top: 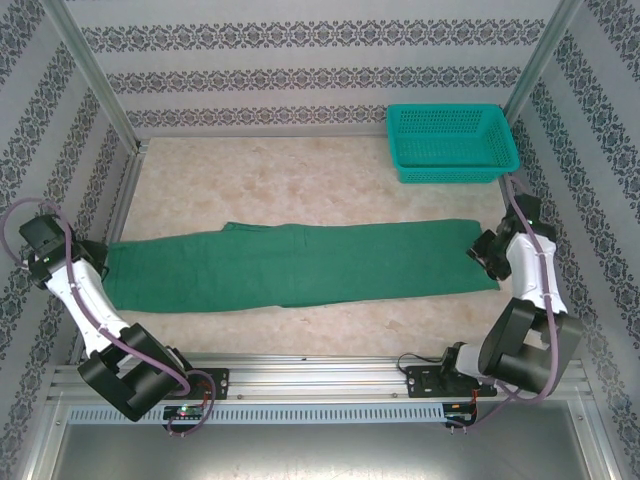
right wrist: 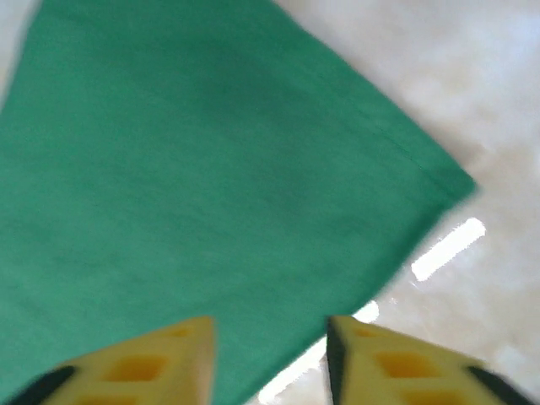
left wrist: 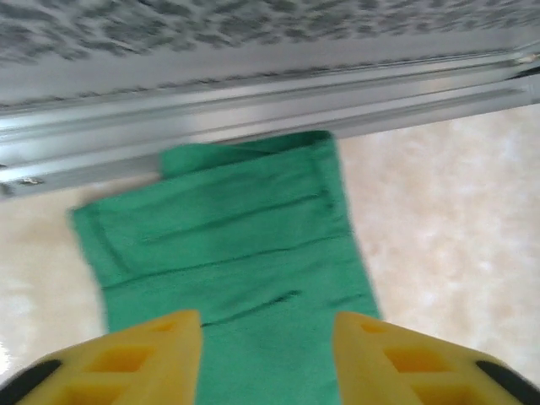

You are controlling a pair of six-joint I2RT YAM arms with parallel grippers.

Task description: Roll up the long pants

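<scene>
The long pants [top: 300, 265] lie flat and stretched out left to right across the middle of the table, dark green. My left gripper [top: 95, 263] hovers at their left end. In the left wrist view the yellow fingers [left wrist: 152, 354] stand apart over the cloth [left wrist: 245, 253], with nothing between them; my left gripper [left wrist: 268, 325] is open. My right gripper [top: 480, 252] is at the right end of the pants. In the right wrist view it [right wrist: 270, 329] is open above a corner of the cloth [right wrist: 194, 152], near its edge.
A teal mesh basket [top: 450, 140] stands at the back right of the table. An aluminium frame rail [left wrist: 253, 110] runs close beside the left end of the pants. Patterned walls enclose the table on three sides.
</scene>
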